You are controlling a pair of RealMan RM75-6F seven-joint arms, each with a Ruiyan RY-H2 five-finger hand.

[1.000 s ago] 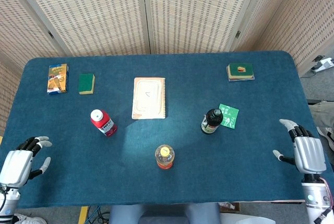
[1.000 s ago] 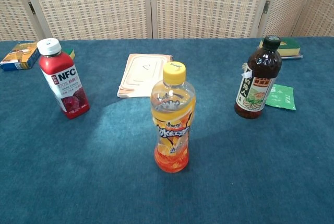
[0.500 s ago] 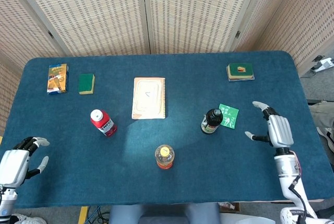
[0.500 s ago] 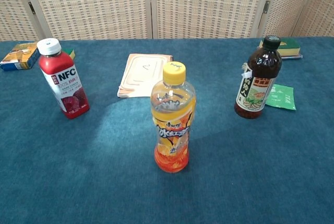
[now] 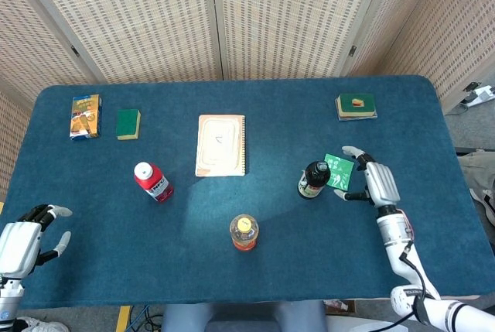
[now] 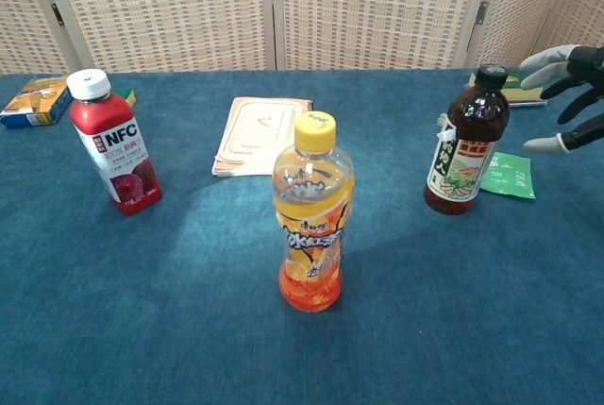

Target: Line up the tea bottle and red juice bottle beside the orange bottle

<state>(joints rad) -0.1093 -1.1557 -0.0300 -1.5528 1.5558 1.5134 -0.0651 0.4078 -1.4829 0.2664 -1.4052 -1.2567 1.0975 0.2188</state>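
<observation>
The tea bottle [image 5: 313, 179] is standing upright right of the table's centre, a dark brown bottle with a black cap and a pale label printed in green and red; in the chest view [image 6: 466, 143] its base is sitting just in front of a green packet [image 6: 509, 175] lying flat on the cloth. The red juice bottle [image 5: 152, 182] is standing on the left side, well apart from the tea, showing a white cap and a white label reading NFC above a dark fruit picture [image 6: 116, 144]. The orange bottle [image 5: 244, 232] is standing between them but nearer the front edge, clear-walled, with a yellow cap and orange liquid [image 6: 312, 217].

The right hand [image 5: 370, 180] is hovering just right of the tea bottle with its fingers [image 6: 550, 59] spread wide and nothing in them, not touching the bottle. A second ago it was hanging off the table's right edge, and half a second ago it was partway in; now it is hovering just right of the green packet. The left hand [image 5: 25, 233] is hovering open above the front left corner, much as before. None of the three bottles is showing any shift.

Further back are lying a notebook [image 5: 221, 145], a green sponge [image 5: 128, 124], a small snack box [image 5: 85, 116] and a green-topped stack [image 5: 356, 106] on the blue table [image 5: 116, 270].
</observation>
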